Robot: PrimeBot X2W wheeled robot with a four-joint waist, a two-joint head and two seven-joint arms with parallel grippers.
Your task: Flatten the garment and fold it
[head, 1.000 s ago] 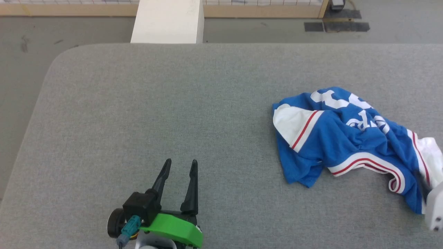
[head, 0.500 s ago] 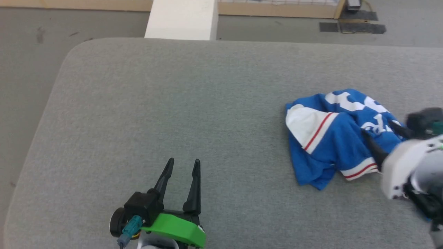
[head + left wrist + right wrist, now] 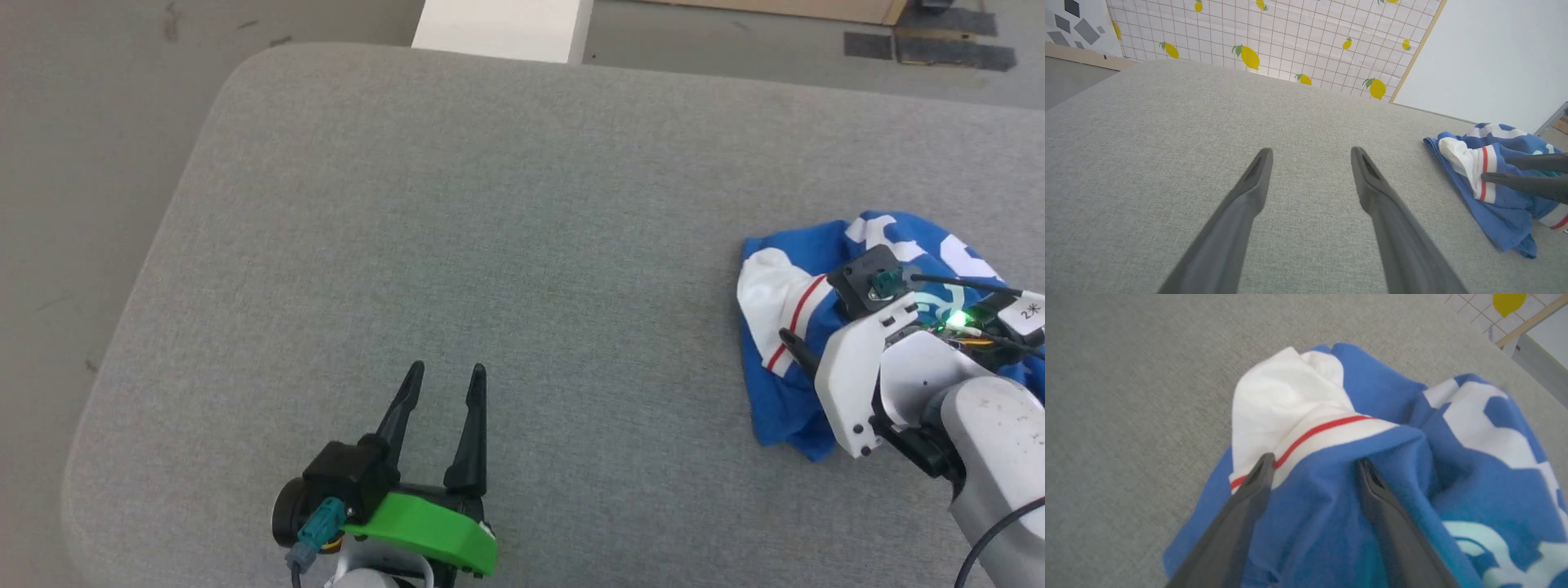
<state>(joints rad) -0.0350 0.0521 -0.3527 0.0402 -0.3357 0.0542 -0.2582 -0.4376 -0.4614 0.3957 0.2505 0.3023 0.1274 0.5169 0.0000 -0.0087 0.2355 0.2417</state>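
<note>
Grey fabric-covered table (image 3: 490, 204), crumpled blue garment (image 3: 771, 400) lying toward its right side

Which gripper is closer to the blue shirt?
Right. The right gripper hangs open right over the garment; the left gripper sits open, apart from it, over the grey table.

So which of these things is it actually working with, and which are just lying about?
Job: crumpled bright blue jersey T-shirt with white sleeves; open right pincer over it; open left pincer; grey fabric-covered table.
Lying about: white block beyond the table; dark floor tape patches; lemon-print grid panel.
</note>
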